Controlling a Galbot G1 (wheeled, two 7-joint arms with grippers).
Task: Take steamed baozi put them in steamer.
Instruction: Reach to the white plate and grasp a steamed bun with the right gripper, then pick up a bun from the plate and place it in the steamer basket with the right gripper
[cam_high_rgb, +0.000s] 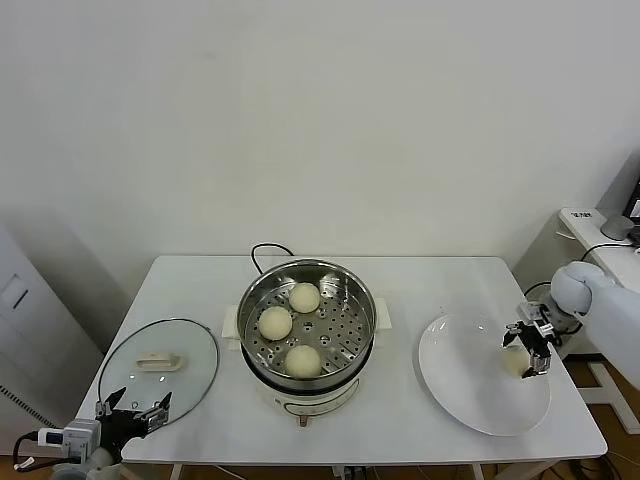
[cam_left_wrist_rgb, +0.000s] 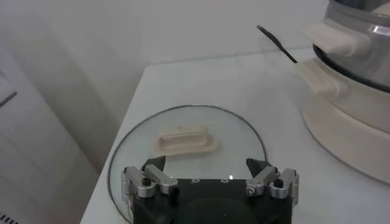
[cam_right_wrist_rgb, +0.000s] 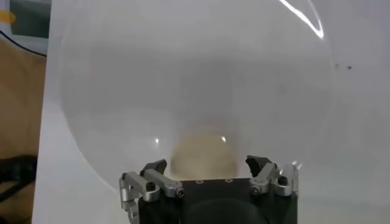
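Head view: a stainless-steel steamer (cam_high_rgb: 306, 330) on a white base sits mid-worktop (cam_high_rgb: 400, 280), with three steamed baozi (cam_high_rgb: 304, 297) on its perforated tray. To its right lies a white plate (cam_high_rgb: 455, 385) carrying the fourth baozi (cam_high_rgb: 514, 362) near its right edge. The right end effector (cam_high_rgb: 527, 352) is lowered over that bun, fingers spread either side of it; whether they touch it cannot be told. At the worktop's near-left corner, the left end effector (cam_high_rgb: 132, 412) rests released, fingers apart, at the rim of a glass lid (cam_high_rgb: 160, 370) with a cream handle.
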